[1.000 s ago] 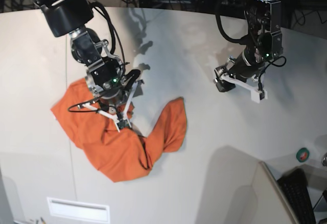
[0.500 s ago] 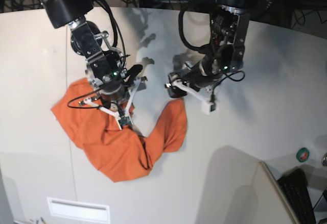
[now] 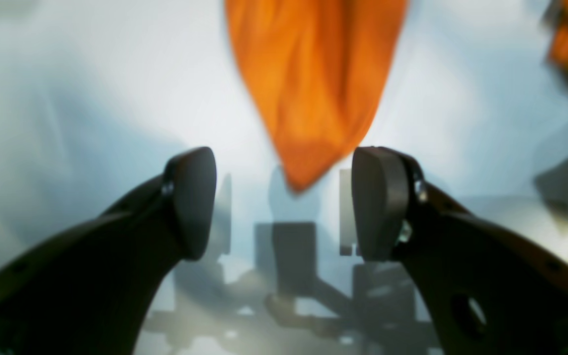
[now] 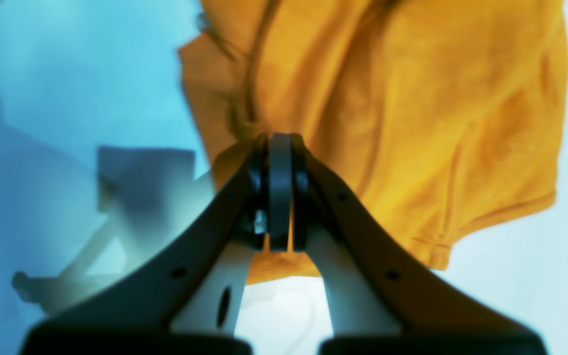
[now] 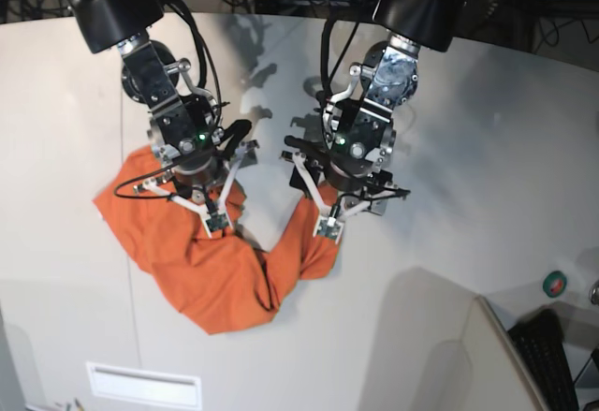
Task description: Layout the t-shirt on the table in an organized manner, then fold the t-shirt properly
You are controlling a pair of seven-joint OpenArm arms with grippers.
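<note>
While the left wrist view is blurred, it shows the left gripper (image 3: 284, 202) with its two dark fingers (image 3: 193, 199) set well apart and nothing between them; a tapering point of the t-shirt (image 3: 313, 88) hangs down into the frame from above and ends near the gap, just above the level of the fingertips, with the pale table (image 3: 67, 98) behind it and the gripper's shadow lying on that surface below. A second scrap of orange cloth shows at the upper right edge. Seen from the right wrist, the right gripper (image 4: 279, 192) has its fingers pressed together, and the cloth of the t-shirt (image 4: 412, 108) bunches right at their tips; whether a fold is pinched between them cannot be told, since the pads meet edge-on. A hemmed edge of the garment runs along the lower right, over the bluish-white table (image 4: 67, 74). From the base view, the t-shirt (image 5: 215, 275) lies crumpled on the table (image 5: 468, 242) in a rough U, its bigger mass to the view's left and a narrower arm rising on the right. The right gripper (image 5: 215, 222) sits on the left mass, and the left gripper (image 5: 328, 216) stands over the upper end of the narrow arm.
</note>
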